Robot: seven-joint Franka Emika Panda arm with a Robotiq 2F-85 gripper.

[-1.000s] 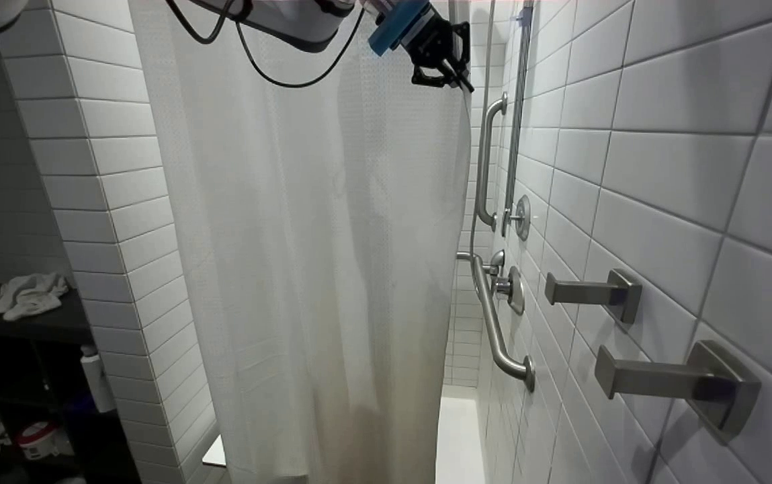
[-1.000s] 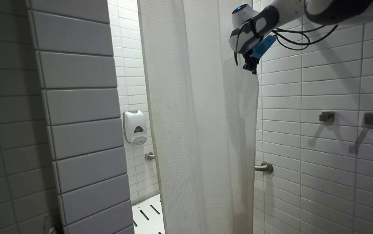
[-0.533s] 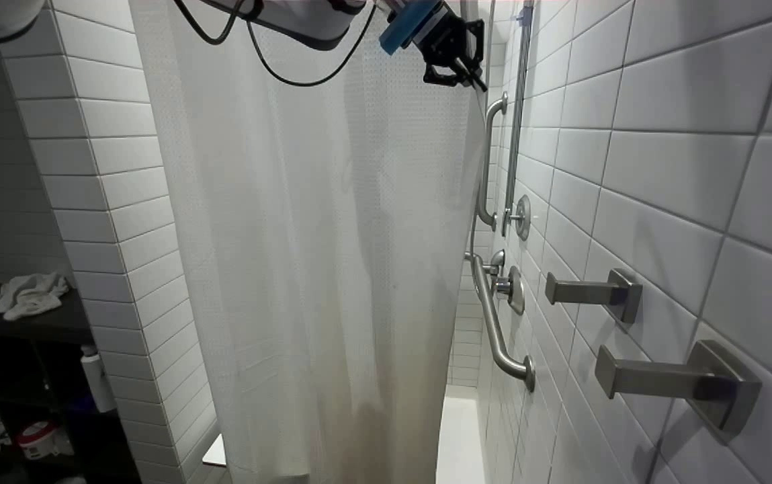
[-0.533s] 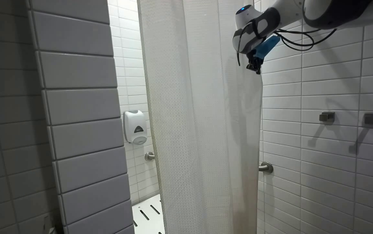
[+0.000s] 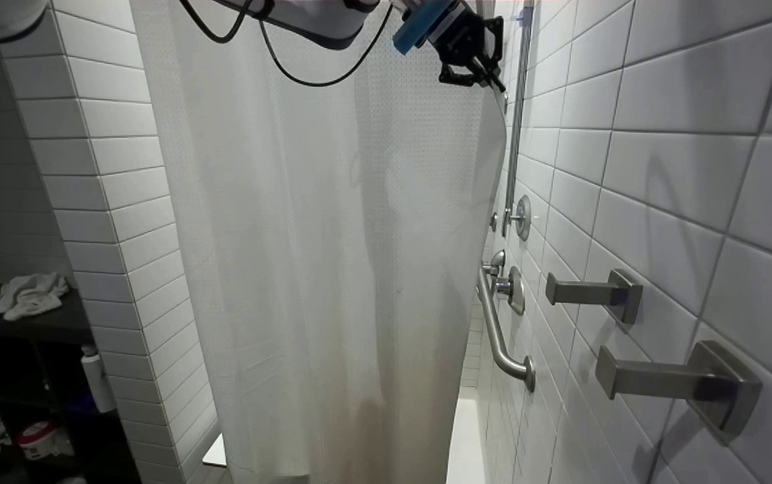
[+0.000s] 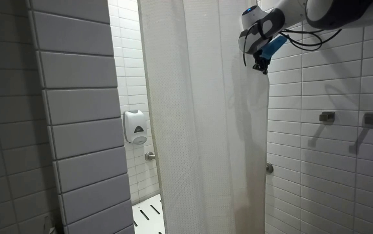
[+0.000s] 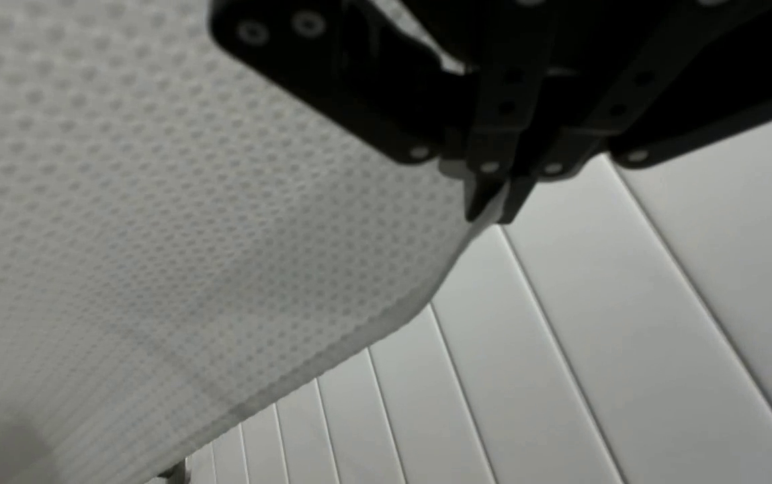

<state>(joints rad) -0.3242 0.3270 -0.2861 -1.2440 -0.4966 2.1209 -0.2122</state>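
A long whitish shower curtain (image 5: 332, 235) hangs across the opening, its lower part stained brownish. It also fills the middle of an exterior view as a pale curtain (image 6: 199, 113). My black gripper (image 5: 498, 87) is high up at the curtain's free edge, close to the tiled side wall. In the wrist view the gripper (image 7: 491, 214) comes in from the top, its fingertips shut on the edge of the dotted curtain (image 7: 258, 269). From that pinch the hem slopes away to the lower left. The same gripper (image 6: 264, 71) shows small in an exterior view.
On the tiled wall (image 5: 681, 181) are two square metal hooks (image 5: 584, 292), a grab bar (image 5: 493, 329) and a shower valve (image 5: 515, 290). A soap dispenser (image 6: 135, 126) and slotted white seat (image 6: 147, 216) show past the curtain. Dark shelves (image 5: 23, 328) stand beyond the tiled pillar (image 5: 134, 255).
The gripper has moved toward the tiled side wall, pulling the curtain's edge along. The curtain now covers more of the grab bars. The jaws have stayed shut.
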